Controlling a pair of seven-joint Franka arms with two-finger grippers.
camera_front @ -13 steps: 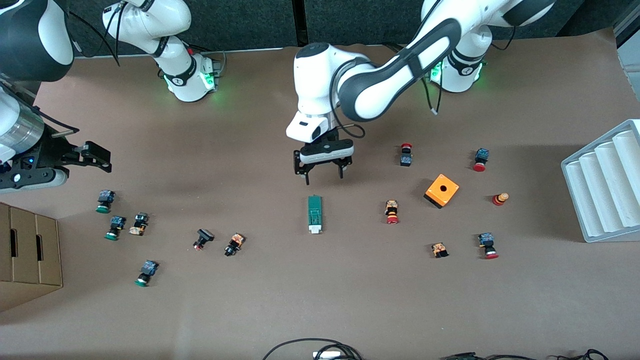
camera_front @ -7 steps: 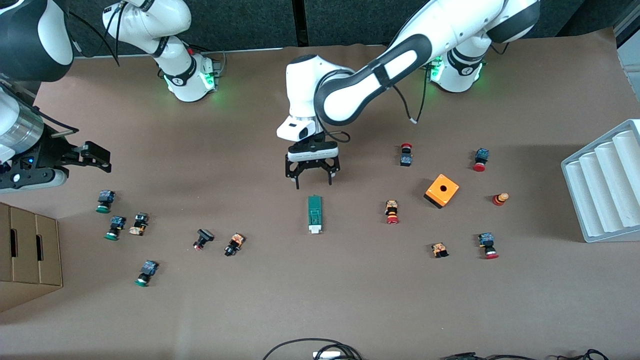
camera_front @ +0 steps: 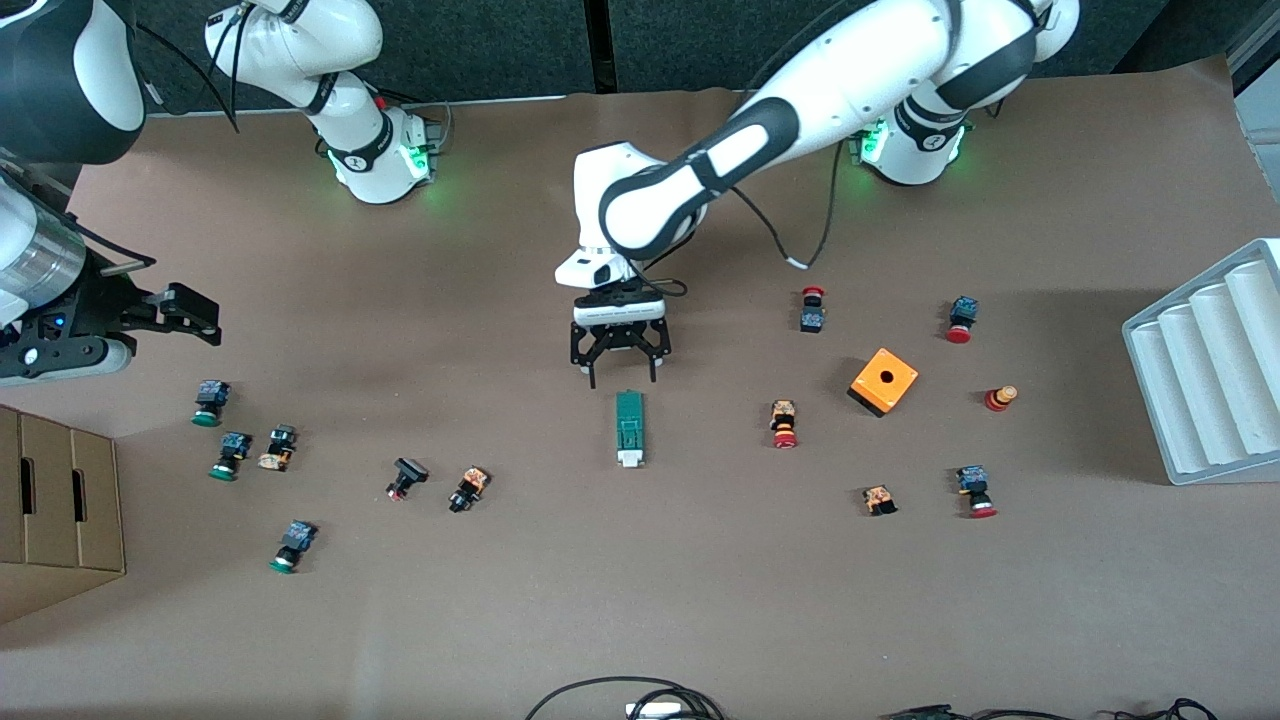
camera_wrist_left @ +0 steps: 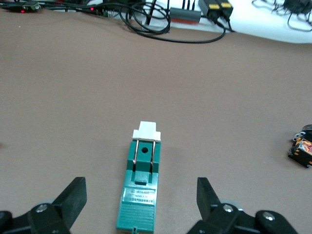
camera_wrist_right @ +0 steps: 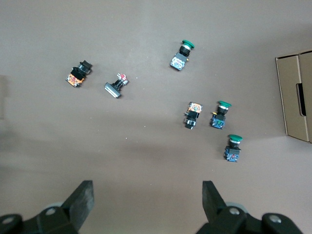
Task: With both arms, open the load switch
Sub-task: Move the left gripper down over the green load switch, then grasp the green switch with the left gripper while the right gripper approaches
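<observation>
Brown table carries load switch, orange cube, scattered push-buttons.

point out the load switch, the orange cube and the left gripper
load switch (camera_front: 629,428), front view, middle of its green body
orange cube (camera_front: 884,381), front view, top face by the hole
left gripper (camera_front: 621,379), front view, midway between fingertips

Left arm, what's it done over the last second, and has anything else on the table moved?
The left gripper has swung toward the right arm's end and come down close to the load switch, fingers open, holding nothing. The right gripper waits open near the cardboard box. The switch, orange cube and push-buttons lie unmoved.
</observation>
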